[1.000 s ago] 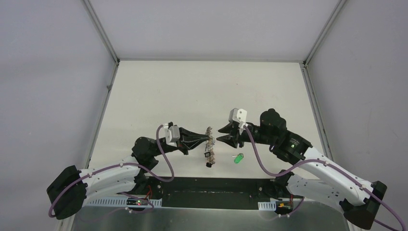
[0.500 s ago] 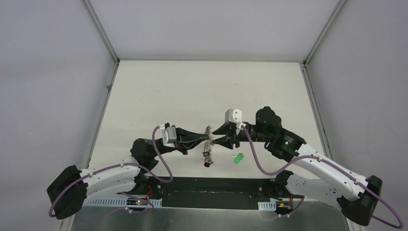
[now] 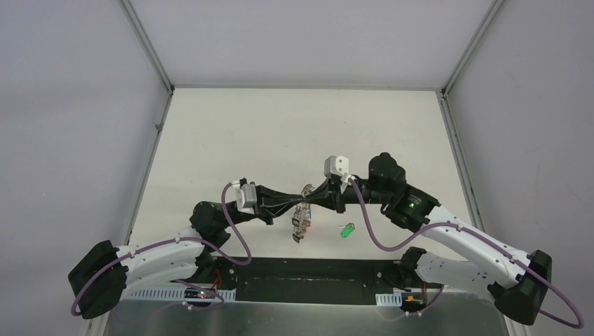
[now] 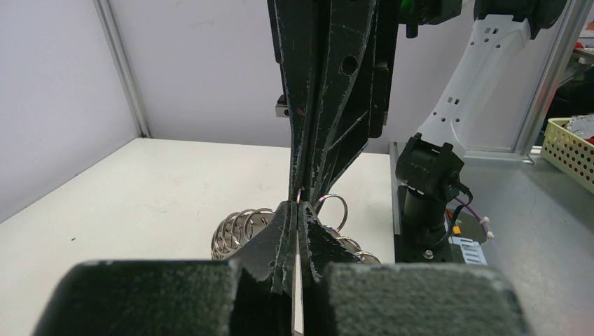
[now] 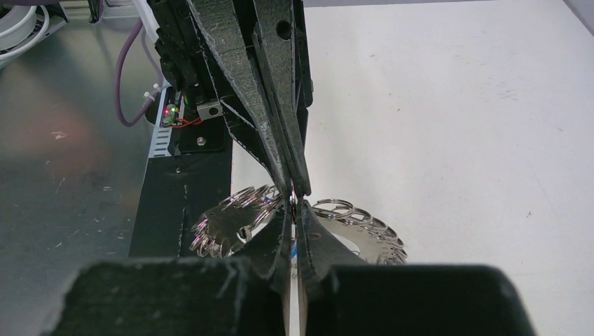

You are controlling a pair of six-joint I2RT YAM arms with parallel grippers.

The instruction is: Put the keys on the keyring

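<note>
The keyring [image 3: 303, 201], a silvery ring strung with many small loops and keys, hangs in the air between both arms. My left gripper [image 3: 300, 201] comes from the left and is shut on it; its fingertips [image 4: 288, 213] pinch the wire, with loops [image 4: 239, 227] fanned out behind. My right gripper [image 3: 311, 199] comes from the right and is shut on the same ring [image 5: 231, 218], tip to tip with the left fingers [image 5: 270, 105]. A bunch of keys [image 3: 297, 231] dangles below. One green-tagged key [image 3: 347, 229] lies on the table, right of the ring.
A black base strip [image 3: 308, 269] runs along the near table edge between the arm mounts. Grey walls and metal rails [image 3: 150, 140] bound the white table on three sides. A yellow basket [image 4: 569, 143] stands beyond the table.
My right gripper has moved left onto the keyring and its jaws have shut on it. The dangling keys have swung slightly left. The left gripper has kept its hold.
</note>
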